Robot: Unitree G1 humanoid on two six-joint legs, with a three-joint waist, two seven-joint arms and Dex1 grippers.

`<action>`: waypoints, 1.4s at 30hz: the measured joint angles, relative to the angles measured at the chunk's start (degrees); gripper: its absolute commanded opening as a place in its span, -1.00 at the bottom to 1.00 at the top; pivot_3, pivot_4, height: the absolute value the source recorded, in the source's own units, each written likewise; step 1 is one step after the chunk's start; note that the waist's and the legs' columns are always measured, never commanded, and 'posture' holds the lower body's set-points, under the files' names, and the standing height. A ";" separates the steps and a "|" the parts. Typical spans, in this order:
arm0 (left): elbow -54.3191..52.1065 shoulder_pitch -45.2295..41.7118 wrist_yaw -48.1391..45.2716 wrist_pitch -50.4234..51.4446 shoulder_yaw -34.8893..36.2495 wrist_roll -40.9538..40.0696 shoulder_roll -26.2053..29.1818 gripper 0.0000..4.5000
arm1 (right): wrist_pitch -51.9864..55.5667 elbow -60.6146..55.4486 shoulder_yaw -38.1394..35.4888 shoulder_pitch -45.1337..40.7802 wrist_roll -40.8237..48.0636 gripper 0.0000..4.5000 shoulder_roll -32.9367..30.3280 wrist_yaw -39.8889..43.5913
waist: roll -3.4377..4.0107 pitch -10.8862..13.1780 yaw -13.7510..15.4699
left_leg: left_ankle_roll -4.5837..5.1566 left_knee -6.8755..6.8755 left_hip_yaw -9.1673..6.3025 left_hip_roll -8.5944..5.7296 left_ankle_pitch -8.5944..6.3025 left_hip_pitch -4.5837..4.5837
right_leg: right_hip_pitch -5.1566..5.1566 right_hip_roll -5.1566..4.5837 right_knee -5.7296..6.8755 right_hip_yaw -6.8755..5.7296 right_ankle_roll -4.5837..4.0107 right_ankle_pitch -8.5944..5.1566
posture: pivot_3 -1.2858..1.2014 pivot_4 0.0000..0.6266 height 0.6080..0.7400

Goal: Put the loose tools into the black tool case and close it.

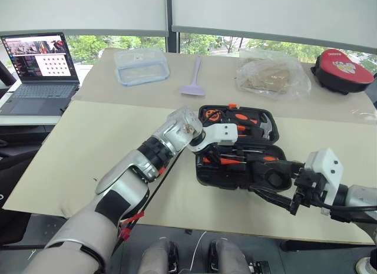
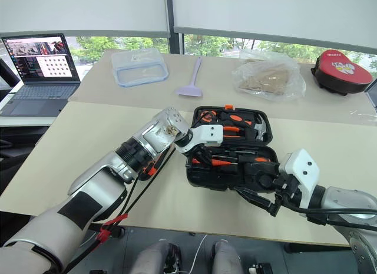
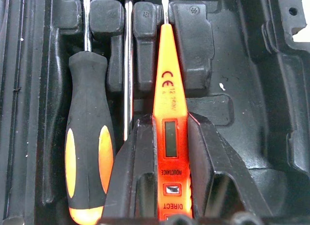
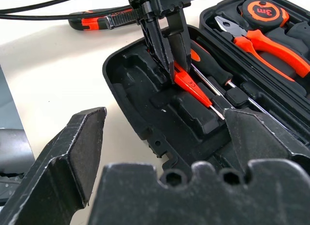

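Item: black tool case point(image 1: 235, 168), lying open on the tan table point(image 1: 88, 144), near the front edge, lid half toward the window.

Item: slim orange screwdriver point(image 3: 171, 113). I see my left gripper point(image 3: 167, 157) clamped on its handle, one black finger point(image 3: 133, 157) on each flat side, the shaft pointing away into a moulded slot of the case's near half. The tool sits low over the slot; whether it is fully seated I cannot tell.

Item: black-and-orange-handled screwdriver point(image 3: 87, 138), already lying in the slot just beside the held one, with a bare steel shaft between them.

Item: my right gripper point(image 4: 160, 133), fingers spread wide apart with nothing between them, hovering just off the case's front right corner and aimed across it toward the left gripper.

Item: black-and-orange utility knife point(image 4: 99, 19), on the table beyond the case. The right wrist view gives me this; in the head views my left arm partly covers that spot.

Lid half, from the right wrist view: orange-handled pliers point(image 4: 271, 41) and a tape measure point(image 4: 264, 7).

Far table, from the head views: lilac spatula point(image 1: 194, 79), clear lidded box point(image 1: 141, 66); on a separate table at the left, laptop point(image 1: 38, 71).
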 measured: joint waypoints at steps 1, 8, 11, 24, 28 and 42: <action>0.00 0.00 -0.02 -0.10 0.00 0.06 0.00 -0.59 | 0.00 0.00 0.00 -0.09 0.01 1.00 0.00 -0.15 | 0.00 0.00 0.00 | 0.00 0.00 0.00 0.00 0.00 0.00 | 0.00 0.00 0.00 0.00 0.00 0.00 | 0.03 -0.52 0.86; -5.72 0.01 -3.69 3.33 4.91 -3.14 3.71 0.22 | 0.02 0.06 0.01 -0.36 0.17 1.00 0.00 -0.19 | 0.00 0.00 -0.15 | 0.00 -0.01 0.00 0.02 0.00 -0.06 | -0.08 0.00 0.01 0.01 0.00 0.00 | 0.03 -0.52 0.86; -9.46 0.02 -5.14 5.41 8.32 -5.29 6.60 -0.07 | 0.04 0.37 0.00 -0.34 0.29 1.00 0.00 -0.08 | 0.01 0.00 -0.12 | -0.01 0.00 0.00 0.02 0.00 -0.04 | -0.04 0.01 0.02 -0.01 0.00 -0.01 | 0.03 -0.52 0.86; -7.50 12.95 2.16 -7.37 15.57 -9.11 0.69 -0.96 | 1.08 2.31 0.55 -3.15 1.65 1.00 -0.31 0.30 | 0.01 0.00 0.34 | 0.01 0.02 0.01 -0.04 0.01 0.02 | 0.04 0.00 0.00 -0.03 0.00 0.01 | 0.03 -0.52 0.86; -7.51 15.59 4.59 -9.60 15.32 -7.81 0.72 -0.96 | 1.90 1.73 0.62 -2.63 2.25 1.00 -0.31 0.11 | 0.01 0.00 0.09 | 0.01 0.04 0.02 -0.05 0.01 0.02 | 0.07 -0.01 0.02 -0.03 -0.01 0.02 | 0.03 -0.52 0.86; -10.58 19.29 7.33 -16.43 13.14 -3.82 1.91 -0.96 | 3.13 -0.65 1.58 -2.33 4.08 1.00 -0.12 -1.57 | -0.01 -0.05 0.37 | 0.03 0.03 -0.02 -0.02 0.00 0.14 | 0.17 -0.05 -0.02 -0.04 -0.03 0.03 | 0.03 -0.52 0.86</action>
